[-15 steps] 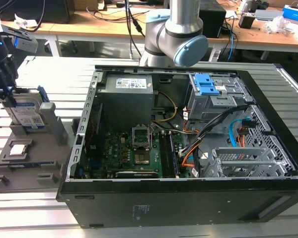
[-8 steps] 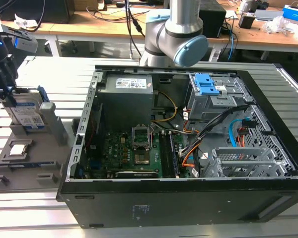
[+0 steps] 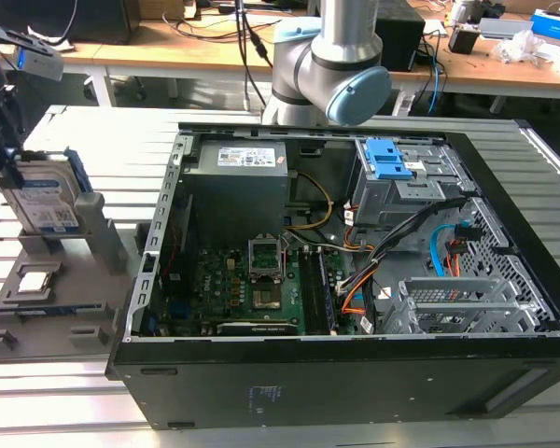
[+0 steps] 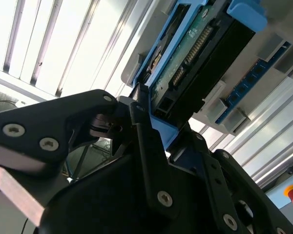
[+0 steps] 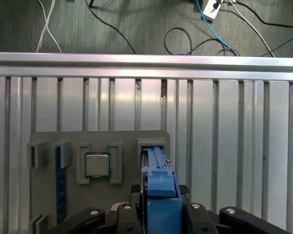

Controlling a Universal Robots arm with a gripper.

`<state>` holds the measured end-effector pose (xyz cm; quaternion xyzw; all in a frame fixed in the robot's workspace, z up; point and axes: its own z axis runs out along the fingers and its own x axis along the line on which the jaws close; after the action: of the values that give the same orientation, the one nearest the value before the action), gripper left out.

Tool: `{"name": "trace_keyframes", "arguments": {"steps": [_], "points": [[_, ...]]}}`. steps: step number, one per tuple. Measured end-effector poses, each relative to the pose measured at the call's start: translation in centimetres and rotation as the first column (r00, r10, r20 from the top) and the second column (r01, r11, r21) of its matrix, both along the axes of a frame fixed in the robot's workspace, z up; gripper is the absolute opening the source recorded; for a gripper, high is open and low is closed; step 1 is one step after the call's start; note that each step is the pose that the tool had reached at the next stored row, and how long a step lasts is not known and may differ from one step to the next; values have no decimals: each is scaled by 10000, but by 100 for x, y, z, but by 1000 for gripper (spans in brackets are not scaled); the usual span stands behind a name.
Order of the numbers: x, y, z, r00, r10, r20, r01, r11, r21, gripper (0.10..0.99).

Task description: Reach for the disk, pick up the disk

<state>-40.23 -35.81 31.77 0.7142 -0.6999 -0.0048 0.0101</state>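
Second wrist view, gripper (image 4: 163,119) clasping disk (image 4: 195,53) edgewise (upright in grey holder (image 3: 105,241))

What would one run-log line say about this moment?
step: pick up | claw: shut on disk | disk: upright at grey holder slot | chip: seated in holder

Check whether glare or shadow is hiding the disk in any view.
Second wrist view: the table blows out white behind, but the disk is readable. Exterior view: disk evenly lit at the exterior view's left; the case is darker inside. First wrist view: even light, mild sheen on the table, no shadow over the disk.
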Motion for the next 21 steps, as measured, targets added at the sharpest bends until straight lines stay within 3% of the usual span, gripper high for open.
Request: {"name": "trace_keyframes", "arguments": {"steps": [21], "points": [[12,2,450,10000,-1,-5,1,10000,0,369]]}}
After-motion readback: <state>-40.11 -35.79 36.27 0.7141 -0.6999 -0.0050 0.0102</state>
